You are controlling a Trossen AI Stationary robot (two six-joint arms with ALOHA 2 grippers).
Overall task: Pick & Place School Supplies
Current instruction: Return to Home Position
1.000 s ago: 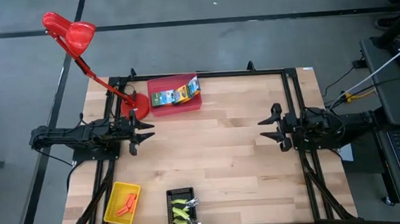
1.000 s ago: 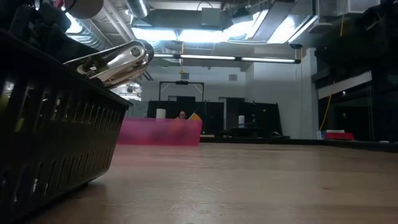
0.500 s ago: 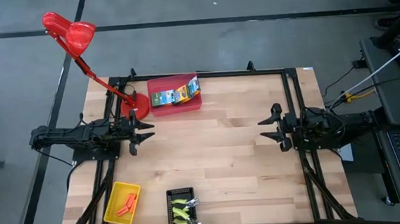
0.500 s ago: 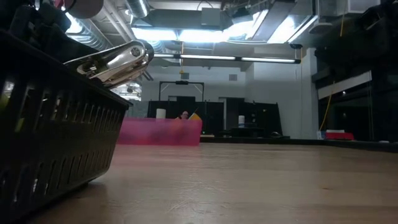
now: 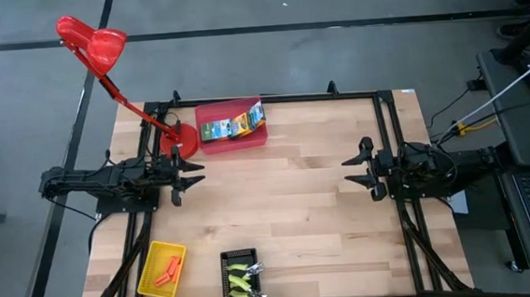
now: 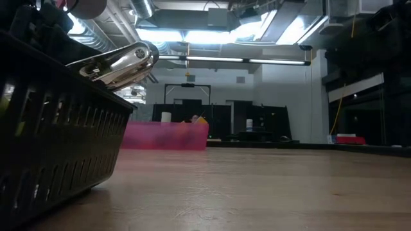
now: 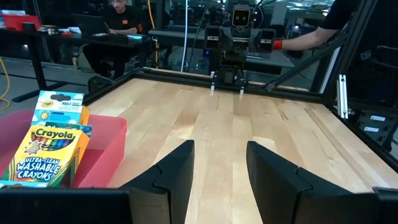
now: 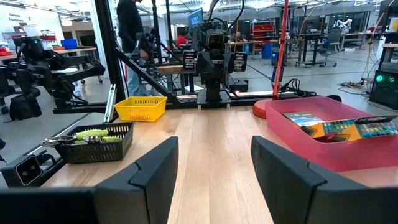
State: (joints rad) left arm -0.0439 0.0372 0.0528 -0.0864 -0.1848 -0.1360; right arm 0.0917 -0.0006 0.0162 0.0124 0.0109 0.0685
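Note:
Three green-and-yellow printed boxes (image 5: pixel 233 124) lie in the red tray (image 5: pixel 210 145) at the table's far edge; they also show in the left wrist view (image 7: pixel 46 146) and the right wrist view (image 8: pixel 339 126). Orange pieces (image 5: pixel 168 269) lie in the yellow tray (image 5: pixel 149 276). Yellow-green-handled tools (image 5: pixel 242 275) sit in the black basket (image 5: pixel 226 280) at the near edge. My left gripper (image 5: pixel 189 179) hovers open at the table's left side. My right gripper (image 5: pixel 353 171) hovers open at the right side. Both point at the table's middle.
A red desk lamp (image 5: pixel 99 50) stands with its base (image 5: pixel 184 140) at the far left corner, beside the red tray. Bare wood (image 5: pixel 287 198) lies between the two grippers. In the low view the black basket (image 6: pixel 51 135) fills the left. People show in the room beyond.

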